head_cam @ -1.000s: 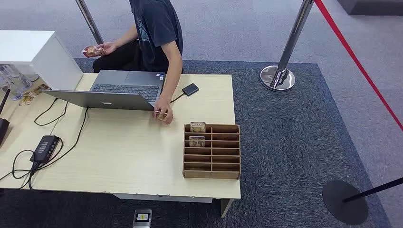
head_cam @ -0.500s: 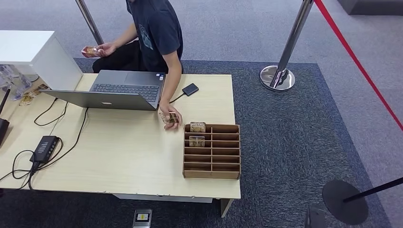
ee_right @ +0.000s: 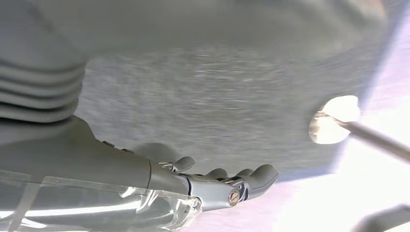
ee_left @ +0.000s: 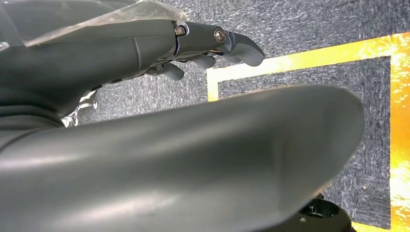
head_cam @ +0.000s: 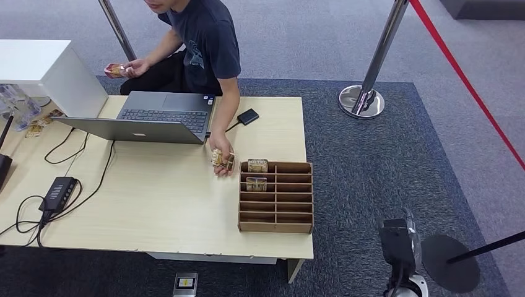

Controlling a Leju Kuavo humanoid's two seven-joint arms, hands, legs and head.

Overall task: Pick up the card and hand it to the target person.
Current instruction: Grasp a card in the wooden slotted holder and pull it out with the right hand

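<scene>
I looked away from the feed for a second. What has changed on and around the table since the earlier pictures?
The person's hand carried a card slightly closer to the wooden slotted rack and still holds it. The robot's right arm rose into the head view at the lower right. The laptop, the rack and its two cards stayed put.

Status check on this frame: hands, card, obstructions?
Both hands empty: left hand, right hand. Cards in wooden organizer. Person's hand beside it, holding cards.
</scene>
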